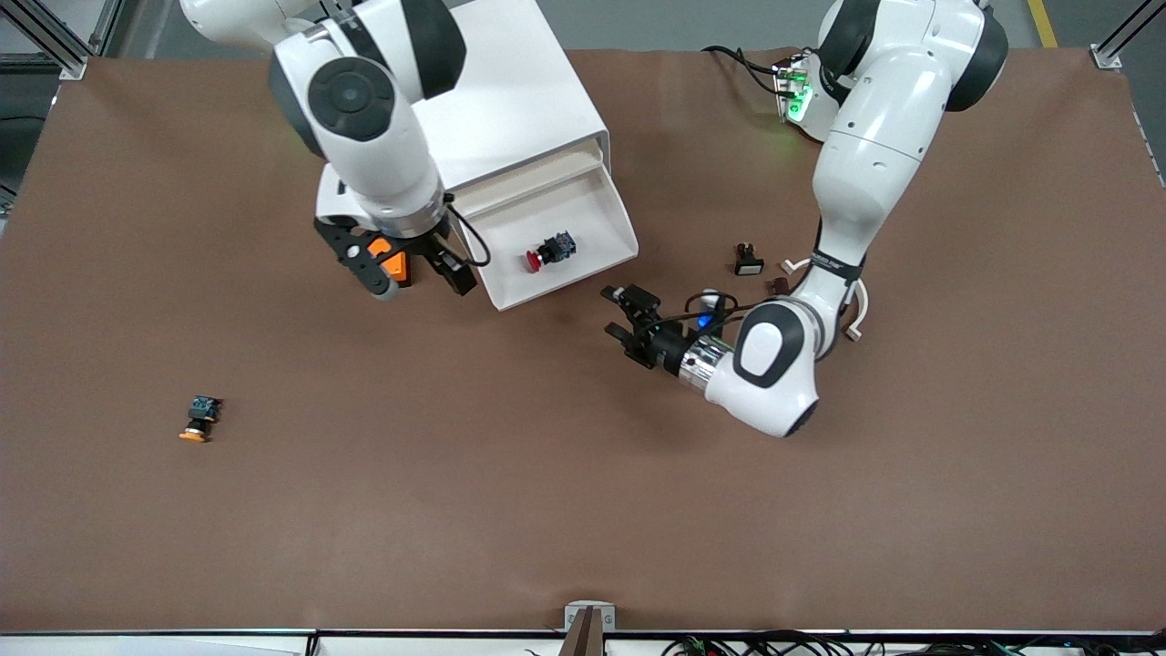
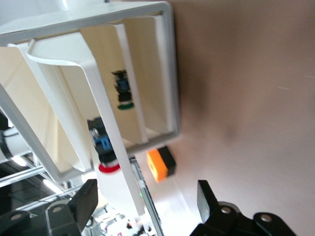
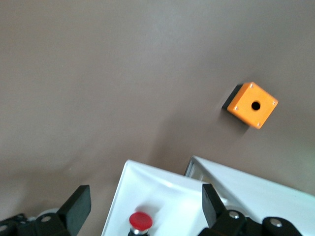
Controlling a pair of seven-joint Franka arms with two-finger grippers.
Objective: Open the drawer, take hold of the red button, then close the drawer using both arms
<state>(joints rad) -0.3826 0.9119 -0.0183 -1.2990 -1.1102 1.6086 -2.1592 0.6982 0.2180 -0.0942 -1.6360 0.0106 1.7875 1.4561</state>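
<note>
The cabinet's [image 1: 510, 109] top drawer [image 1: 597, 205] is pulled out. The red-capped button [image 1: 549, 251] lies in it on its side. My right gripper [image 1: 412, 271] hangs open and empty over the drawer's corner toward the right arm's end. In the right wrist view its open gripper [image 3: 143, 206] is over the drawer [image 3: 147, 191], with the button [image 3: 140, 221] between its fingers below. My left gripper [image 1: 621, 317] is open and empty, well above the table just in front of the drawer. The left wrist view shows its open gripper [image 2: 145, 201], the drawer's front [image 2: 110, 123] and the button [image 2: 103, 147].
A small orange box with a hole [image 1: 390, 260] sits under my right gripper beside the cabinet; it also shows in both wrist views [image 3: 252, 104] [image 2: 161, 163]. An orange-capped button [image 1: 199, 421] lies toward the right arm's end. A black-and-white switch [image 1: 748, 260] lies near the left arm. A green-capped part [image 2: 124, 93] lies inside the cabinet.
</note>
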